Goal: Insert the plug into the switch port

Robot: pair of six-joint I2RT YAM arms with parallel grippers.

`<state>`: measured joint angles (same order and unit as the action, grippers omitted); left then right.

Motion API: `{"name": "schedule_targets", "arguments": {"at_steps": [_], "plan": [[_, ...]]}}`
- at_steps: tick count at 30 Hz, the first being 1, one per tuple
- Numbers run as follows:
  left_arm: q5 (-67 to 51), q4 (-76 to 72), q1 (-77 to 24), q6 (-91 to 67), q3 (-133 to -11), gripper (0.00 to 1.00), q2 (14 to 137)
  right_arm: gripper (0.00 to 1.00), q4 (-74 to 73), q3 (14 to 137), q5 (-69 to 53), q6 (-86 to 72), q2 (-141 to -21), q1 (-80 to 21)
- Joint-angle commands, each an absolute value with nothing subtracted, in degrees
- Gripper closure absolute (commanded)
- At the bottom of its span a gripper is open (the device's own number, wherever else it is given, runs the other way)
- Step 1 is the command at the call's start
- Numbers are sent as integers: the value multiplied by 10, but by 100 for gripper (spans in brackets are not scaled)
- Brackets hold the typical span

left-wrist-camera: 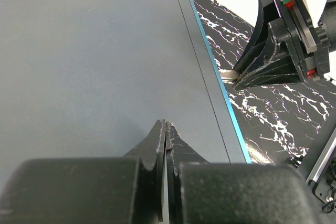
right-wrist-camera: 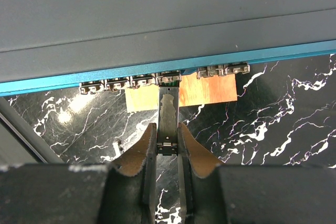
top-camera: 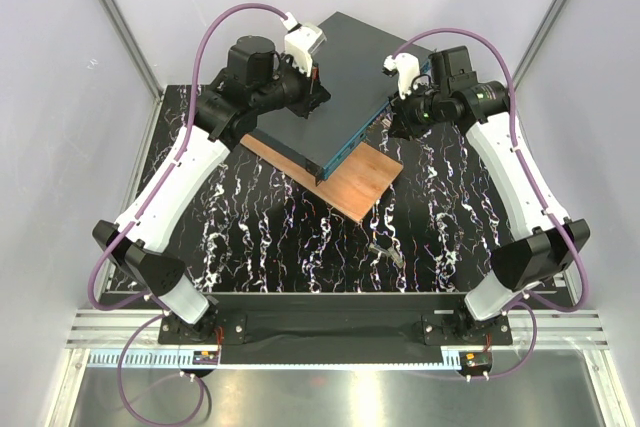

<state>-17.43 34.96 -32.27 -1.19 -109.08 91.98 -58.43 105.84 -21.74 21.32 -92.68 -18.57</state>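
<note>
The right gripper (right-wrist-camera: 167, 129) had its jaws drawn in to a narrow gap and clamped on the thin grey plug (right-wrist-camera: 168, 107). The plug pointed toward 12 o'clock in the wrist view, and its tip met the row of small metal ports (right-wrist-camera: 131, 83) along the light teal front edge of the large flat dark grey-teal switch (right-wrist-camera: 157, 24). How deep it sat in the port could not be told. A thin brown wooden board (right-wrist-camera: 207, 88) showed under that edge on both sides of the plug, lying on the black white-veined marble-patterned mat (right-wrist-camera: 273, 129).

The left gripper (left-wrist-camera: 165, 125) had its jaws pressed together with nothing between them, its tips down at the switch's flat top.

From above, the switch lay at 12 o'clock on the mat, turned at an angle. The board stuck out from under it toward 5 o'clock.
</note>
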Motion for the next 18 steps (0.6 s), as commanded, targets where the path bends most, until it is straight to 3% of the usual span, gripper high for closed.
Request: {"name": "schedule_targets", "arguments": {"at_steps": [1,18], "plan": [[-187,318,-320,-17,-1088,100,918,100,-555,1092,-259,228,-940,-206],[-191,317,-316,-18,-1078,100,915,100,-536,1123,-268,207,-945,-206]]}}
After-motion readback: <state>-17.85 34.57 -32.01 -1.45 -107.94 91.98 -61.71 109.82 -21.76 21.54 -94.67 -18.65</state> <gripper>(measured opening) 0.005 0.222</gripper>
